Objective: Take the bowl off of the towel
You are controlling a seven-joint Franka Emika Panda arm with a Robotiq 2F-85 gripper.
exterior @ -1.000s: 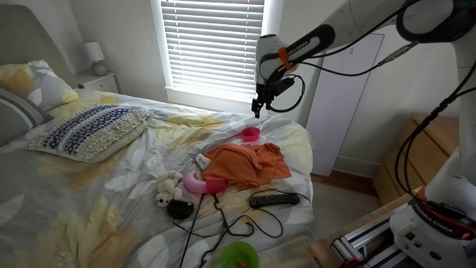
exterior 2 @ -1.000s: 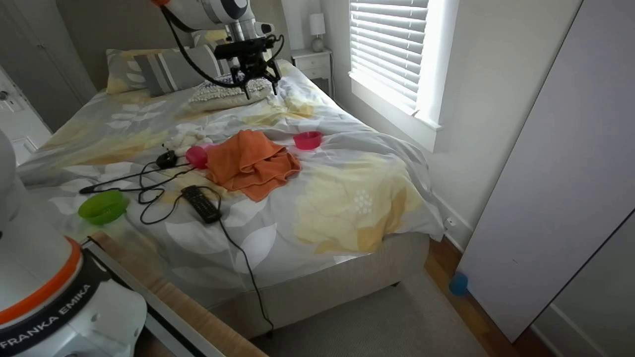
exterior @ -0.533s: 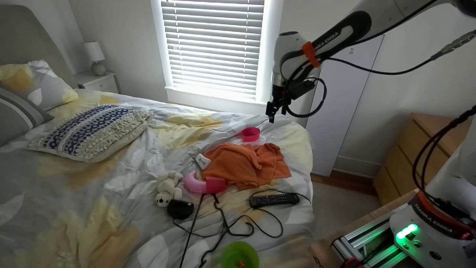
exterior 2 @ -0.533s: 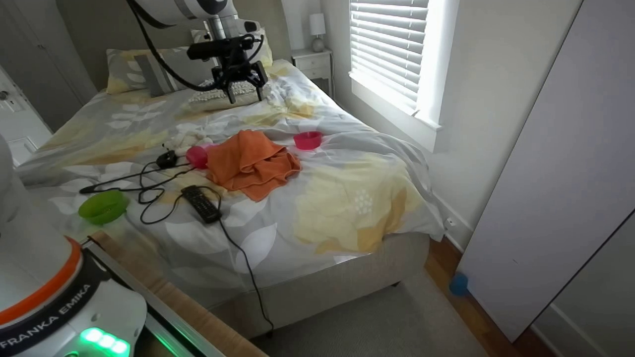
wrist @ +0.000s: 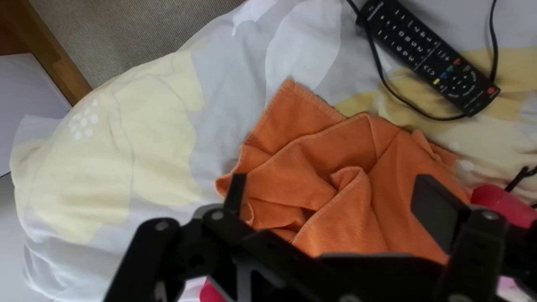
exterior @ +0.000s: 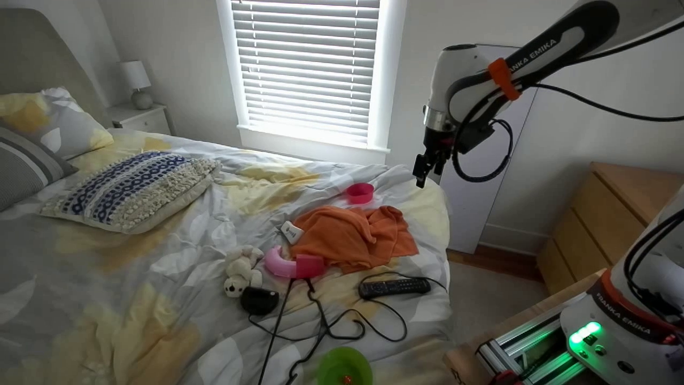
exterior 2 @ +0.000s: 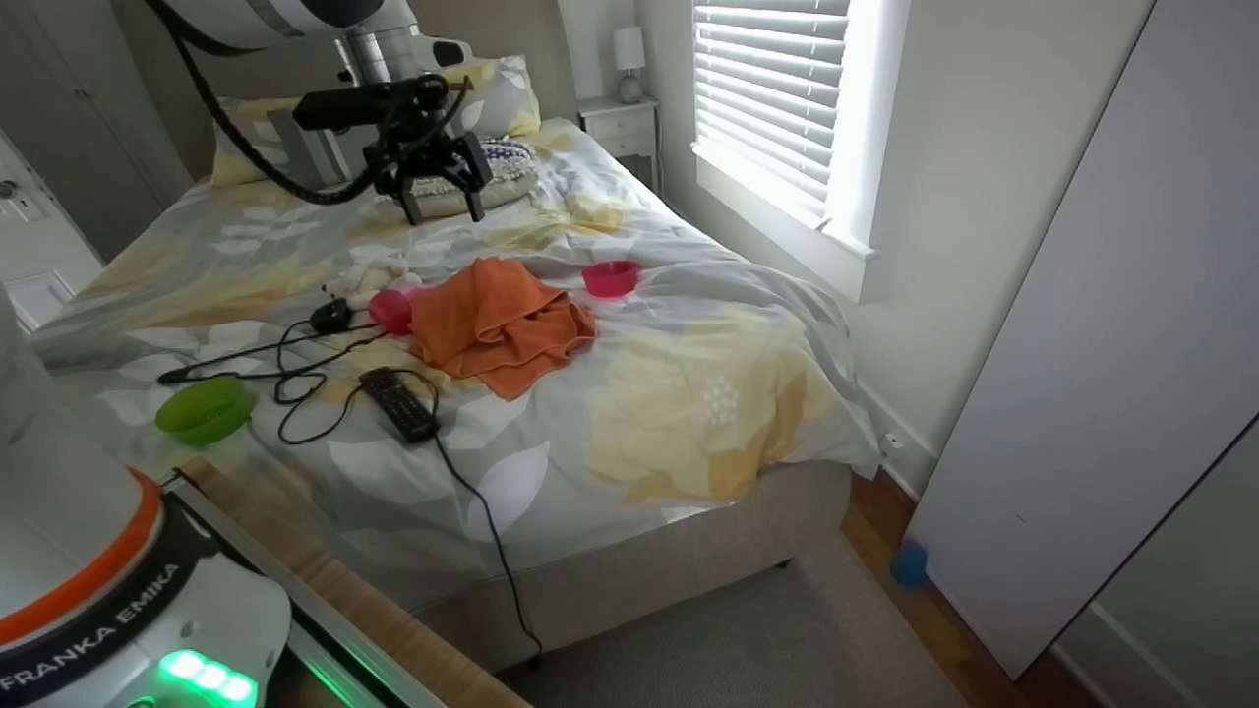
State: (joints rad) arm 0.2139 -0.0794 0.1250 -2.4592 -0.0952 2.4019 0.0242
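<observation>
Arm point(exterior: 566, 40) reads "FRANKA EMIKA"; remote point(wrist: 428, 56) near towel point(wrist: 310, 167) shows 0–9.

"franka emika" on robot base point(exterior 2: 167, 610) & part-hidden on arm point(exterior: 553, 47); nos. 0–9 on remote point(wrist: 430, 58)

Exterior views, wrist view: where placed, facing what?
An exterior view: high beside bed, facing window blinds; arm, robot base at picture right.
An exterior view: beyond bed's foot, facing headboard; arm, robot base at picture left.
Wrist view: on arm's end, looking down on orange towel; both fingers show.
Both exterior views show pink bowl, TV remote.
</observation>
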